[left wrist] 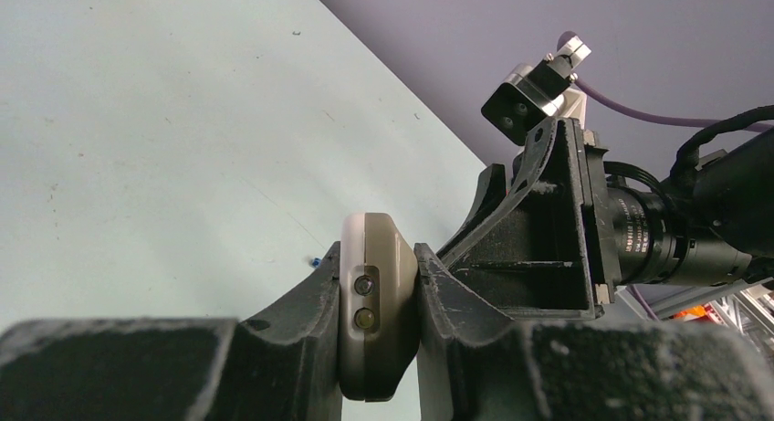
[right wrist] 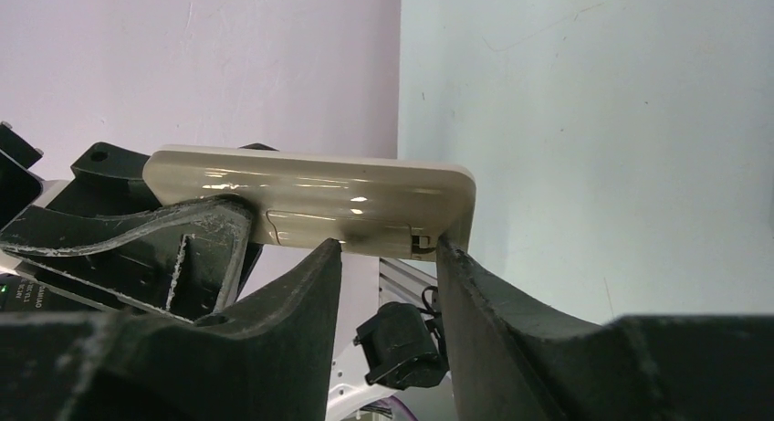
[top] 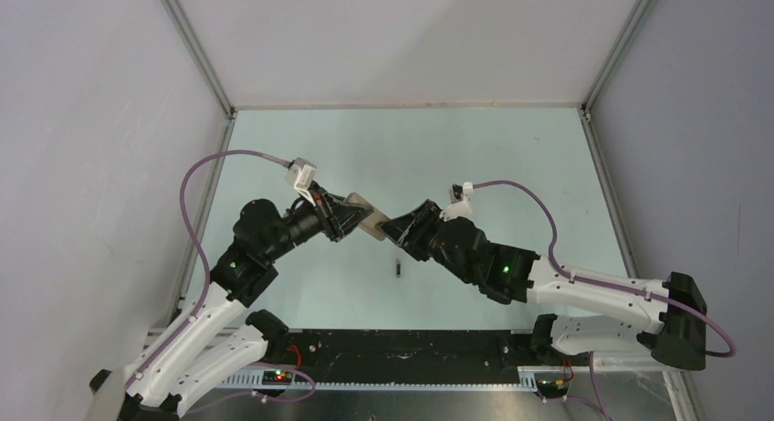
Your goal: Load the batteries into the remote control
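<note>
The left claw is clenched on the one remote, holding it edgewise above the surface. Just past it a blue battery lies on the surface. Farther off, the right claw, fingers spread, meets the remote's end.

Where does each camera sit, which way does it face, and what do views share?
Top external: above, behind the bases, looking down at the table; left arm and right arm show.
Left wrist: on the left gripper, clamped on the remote control seen edge-on; right arm beyond.
Right wrist: on the right gripper, fingers spread, facing the remote's beige back.
Shared: all three see the remote.
</note>
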